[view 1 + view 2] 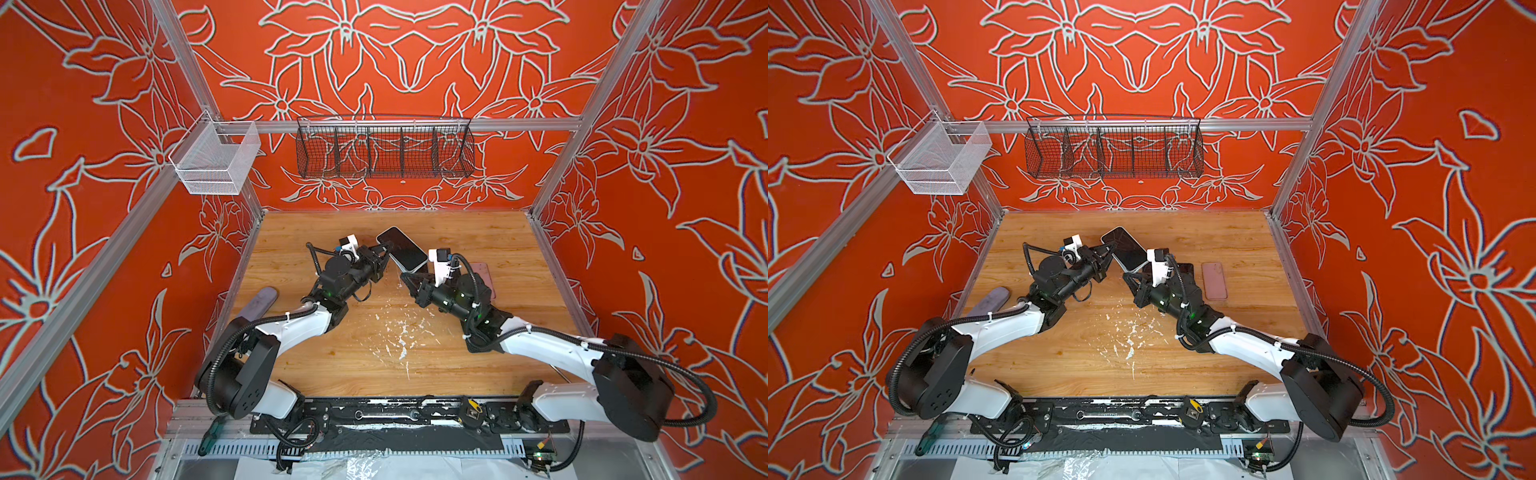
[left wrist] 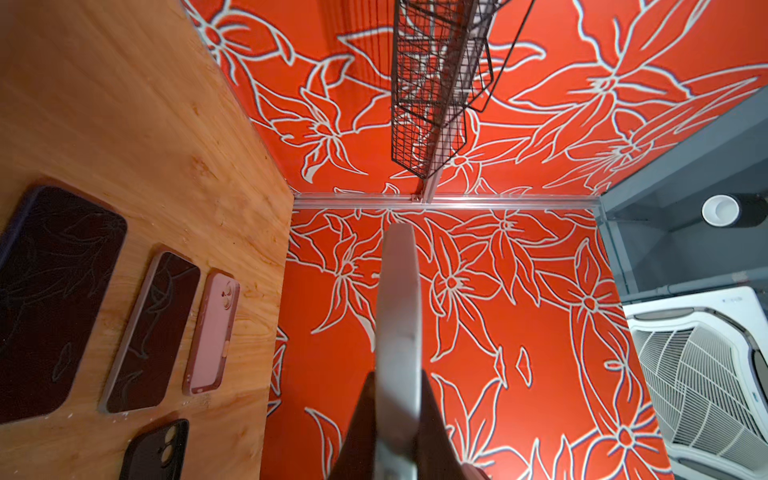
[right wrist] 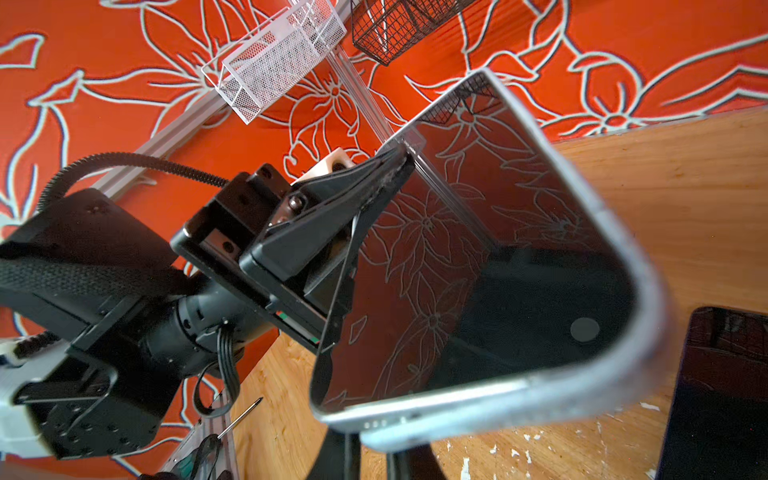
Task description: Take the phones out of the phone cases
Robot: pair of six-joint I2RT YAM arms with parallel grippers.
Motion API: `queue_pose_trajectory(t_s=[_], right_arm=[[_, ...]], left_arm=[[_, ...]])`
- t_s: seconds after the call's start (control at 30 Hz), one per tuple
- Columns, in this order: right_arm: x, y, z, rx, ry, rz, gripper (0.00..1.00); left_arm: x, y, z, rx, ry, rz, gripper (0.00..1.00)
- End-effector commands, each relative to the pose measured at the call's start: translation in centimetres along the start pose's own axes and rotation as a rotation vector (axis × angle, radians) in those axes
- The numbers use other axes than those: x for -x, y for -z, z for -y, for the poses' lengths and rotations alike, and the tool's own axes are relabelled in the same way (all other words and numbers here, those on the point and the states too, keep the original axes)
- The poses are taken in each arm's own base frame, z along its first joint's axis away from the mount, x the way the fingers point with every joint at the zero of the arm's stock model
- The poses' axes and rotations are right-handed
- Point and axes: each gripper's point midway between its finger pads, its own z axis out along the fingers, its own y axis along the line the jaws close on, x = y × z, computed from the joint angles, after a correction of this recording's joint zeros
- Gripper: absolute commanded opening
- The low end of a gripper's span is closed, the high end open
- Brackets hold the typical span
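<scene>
A phone (image 1: 405, 247) (image 1: 1127, 249) with a dark glossy screen and a grey rim hangs tilted above the wooden table (image 1: 374, 353), held between both grippers. My left gripper (image 1: 388, 250) (image 1: 1112, 249) is shut on one long edge; its wrist view shows that edge (image 2: 397, 291) end-on between the jaws (image 2: 397, 382). My right gripper (image 1: 405, 277) (image 1: 1126, 275) is shut on the near short end, at the bottom of its wrist view (image 3: 374, 444). There, a second grey layer, apparently the phone case (image 3: 478, 428), sits slightly offset under the phone (image 3: 478, 270). The left gripper (image 3: 395, 166) pinches the left side.
A pink case (image 1: 1214, 280) (image 2: 212, 332), a dark phone (image 2: 54, 299) (image 3: 723, 395), a grey-framed phone (image 2: 153, 332) and a black case (image 2: 156, 451) lie on the right. A greyish-purple case (image 1: 259, 301) lies far left. Black (image 1: 384, 151) and white (image 1: 216, 160) wire baskets hang behind.
</scene>
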Motion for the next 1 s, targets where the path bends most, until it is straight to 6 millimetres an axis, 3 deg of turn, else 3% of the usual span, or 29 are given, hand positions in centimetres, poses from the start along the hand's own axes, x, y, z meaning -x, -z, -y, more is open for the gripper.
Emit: queue_pose_trajectory(t_s=[0.0,0.17,0.33,0.5,0.67,0.8,0.9,0.97], right_arm=[[-0.7,1.0,2.5,-0.075,0.016,-0.075,0.17],[0.3,2.8,0.0,0.030,0.047,-0.121,0.31],[0.9,5.6,-0.6,0.022,0.102,-0.168,0.43],[0.9,7.2,-1.2,0.033,0.140,-0.235,0.54],[1.8,7.7,-1.9,0.068,0.191,-0.293,0.67],[2.5,7.4,-2.5,0.087,0.215,-0.343,0.79],[3.0,7.2,-2.5,0.075,0.250,-0.371,0.97],[3.2,7.2,-2.6,0.066,0.272,-0.401,0.97]], left_arm=[[-2.0,0.7,6.5,-0.172,-0.136,-0.109,0.00],[-1.4,0.8,6.6,-0.143,-0.239,-0.162,0.00],[0.4,1.0,6.6,-0.127,-0.311,-0.211,0.00],[1.5,0.6,6.7,-0.123,-0.397,-0.324,0.00],[1.3,0.3,6.3,-0.138,-0.507,-0.470,0.00],[1.1,-0.1,5.0,-0.053,-0.589,-0.570,0.00],[1.0,0.3,5.2,-0.046,-0.679,-0.568,0.00],[1.0,0.6,5.4,-0.042,-0.713,-0.578,0.00]])
